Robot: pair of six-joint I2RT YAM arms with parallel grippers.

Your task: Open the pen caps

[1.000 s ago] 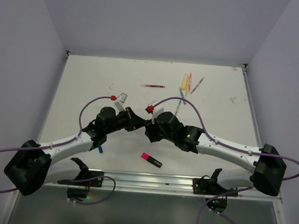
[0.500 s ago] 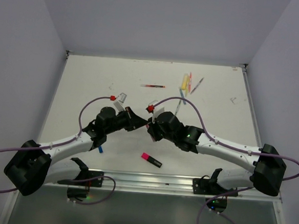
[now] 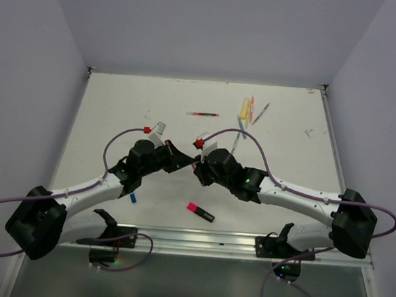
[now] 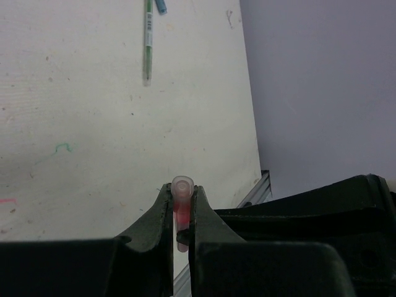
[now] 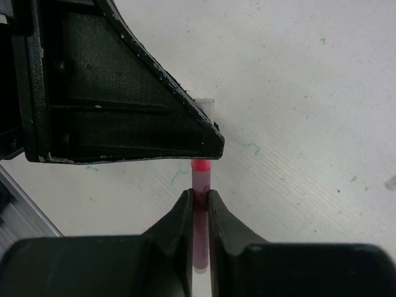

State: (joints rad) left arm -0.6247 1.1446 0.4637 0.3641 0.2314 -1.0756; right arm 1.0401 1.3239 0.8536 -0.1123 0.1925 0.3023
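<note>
Both end effectors clamped on one pink pen, mid-air over the table (image 3: 119, 116), ready for the pull.

My left end effector (image 4: 182, 193) is closed on the pale cap (image 4: 182, 184), whose rim pokes just past the fingertips. My right end effector (image 5: 199, 199) is closed on the pen (image 5: 200, 176) barrel, right below the left fingers. The two grips are nearly touching, with the pen running straight between them. Risks as I see them: the left grip sits close to the cap's end, so it could pop out sideways. The barrel is slim, so it could slide through the right fingers instead of separating. An off-axis pull would bend or jam it. A dropped pen could land near the highlighter (image 3: 200, 212) below.
</note>
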